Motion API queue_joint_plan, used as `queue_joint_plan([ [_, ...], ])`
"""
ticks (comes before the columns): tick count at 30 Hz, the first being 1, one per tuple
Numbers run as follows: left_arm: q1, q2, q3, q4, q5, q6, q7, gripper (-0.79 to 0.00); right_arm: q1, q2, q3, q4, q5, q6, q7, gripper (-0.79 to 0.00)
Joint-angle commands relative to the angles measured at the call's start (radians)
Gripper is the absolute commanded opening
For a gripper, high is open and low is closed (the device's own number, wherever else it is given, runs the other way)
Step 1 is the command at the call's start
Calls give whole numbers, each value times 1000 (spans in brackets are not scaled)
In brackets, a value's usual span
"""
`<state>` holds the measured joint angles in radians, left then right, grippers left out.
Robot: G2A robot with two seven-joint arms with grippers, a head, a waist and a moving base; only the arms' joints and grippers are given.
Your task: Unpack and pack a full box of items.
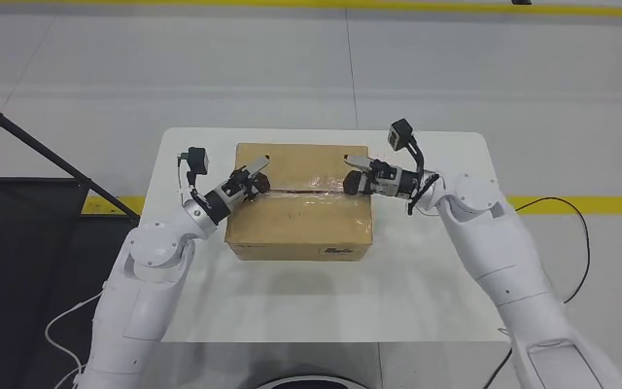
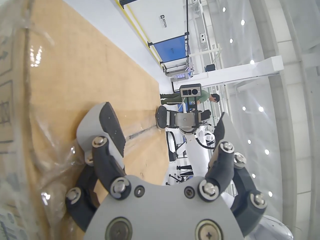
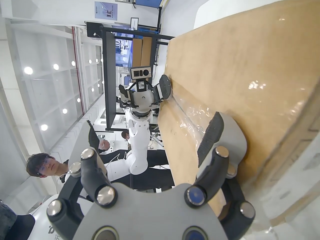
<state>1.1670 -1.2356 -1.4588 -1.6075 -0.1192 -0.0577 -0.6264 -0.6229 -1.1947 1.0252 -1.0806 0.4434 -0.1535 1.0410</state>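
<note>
1. The cardboard box (image 1: pixel 299 209) sits closed in the middle of the white table (image 1: pixel 428 282).
2. The left gripper (image 1: pixel 257 175) is spread open at one end of the taped top seam (image 1: pixel 301 192), with one finger on the lid.
3. The right gripper (image 1: pixel 353 173), also spread open, is at the opposite end of the seam.

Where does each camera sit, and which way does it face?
Top: above the arms, looking down at the table and closed box; both arms show, one at each end of the seam.
Left wrist: behind the open left jaws, looking along the box top toward the right jaws.
Right wrist: behind the open right jaws, looking the opposite way, toward the left jaws.
Shared: both wrist views show the seam and the opposite jaws.
</note>
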Motion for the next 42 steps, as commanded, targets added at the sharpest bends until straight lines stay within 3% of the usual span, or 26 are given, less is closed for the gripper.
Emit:
queue_joint_plan([
  [1, 3, 1, -4, 0, -12, -1, 0, 0, -19, 9, 28, -13, -1, 3, 0, 0],
  [16, 4, 7, 7, -24, -38, 0, -3, 0, -152, 59, 188, -97, 8, 7, 13, 0],
  [29, 8, 13, 6, -42, -52, -8, 11, 0, -160, 57, 172, -78, 24, 4, 29, 0],
  [35, 33, 18, -29, -84, -75, -24, 22, 0, -153, 58, 183, -44, 28, -17, 14, 0],
  [42, 96, 32, -137, -158, -102, -50, 34, 0, -180, 69, 241, -45, 29, -116, -21, 0],
])
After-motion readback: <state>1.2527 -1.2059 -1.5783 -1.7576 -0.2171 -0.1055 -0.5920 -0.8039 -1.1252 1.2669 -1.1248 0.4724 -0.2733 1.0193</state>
